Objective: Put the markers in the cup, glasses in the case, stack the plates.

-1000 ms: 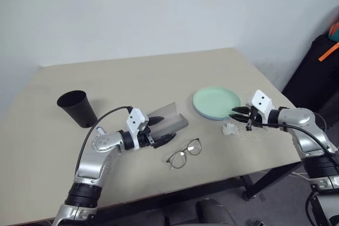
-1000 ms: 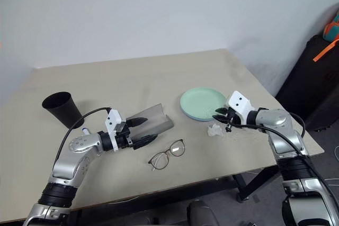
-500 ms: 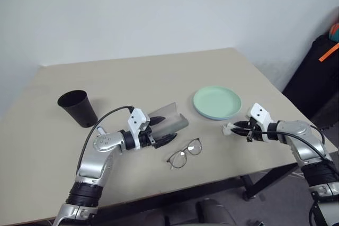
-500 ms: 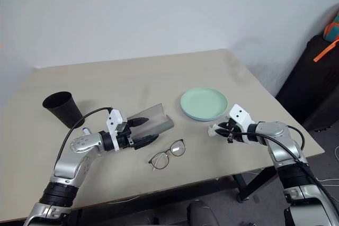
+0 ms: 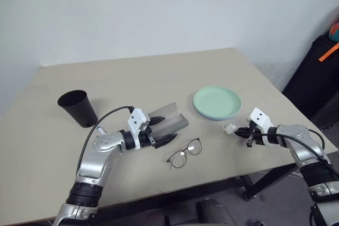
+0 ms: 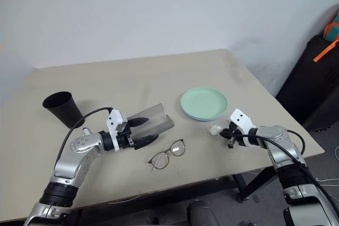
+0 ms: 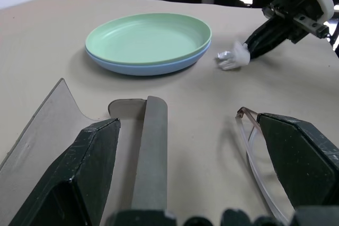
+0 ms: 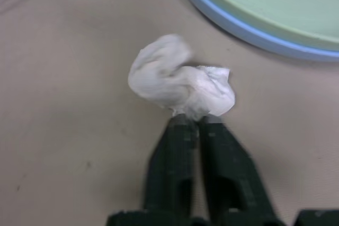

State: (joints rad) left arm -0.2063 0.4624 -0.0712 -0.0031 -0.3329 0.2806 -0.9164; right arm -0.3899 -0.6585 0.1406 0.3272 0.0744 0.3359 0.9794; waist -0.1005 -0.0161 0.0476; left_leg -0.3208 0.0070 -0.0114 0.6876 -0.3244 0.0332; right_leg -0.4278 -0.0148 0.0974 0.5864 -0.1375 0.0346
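The mint green plate (image 5: 216, 100) lies stacked on the light blue plate (image 7: 153, 68) at the table's right. The grey case (image 5: 168, 118) stands open mid-table, with the glasses (image 5: 185, 153) lying just in front of it. My left gripper (image 5: 161, 130) is open, its fingers (image 7: 79, 175) astride the case's near wall. The black cup (image 5: 78, 108) stands upright at the left. My right gripper (image 8: 193, 120) rests low on the table in front of the plates, shut on the edge of a small crumpled white tissue (image 8: 180, 83). A marker is partly hidden behind my left arm.
The table's front edge (image 5: 212, 186) runs close below the glasses and my right gripper. A black bag with an orange strap (image 5: 323, 62) stands on the floor at the right. Bare tabletop stretches behind the cup and case.
My right gripper has come down from beside the plates to the tabletop and shut its fingers at the tissue. The left arm has kept still.
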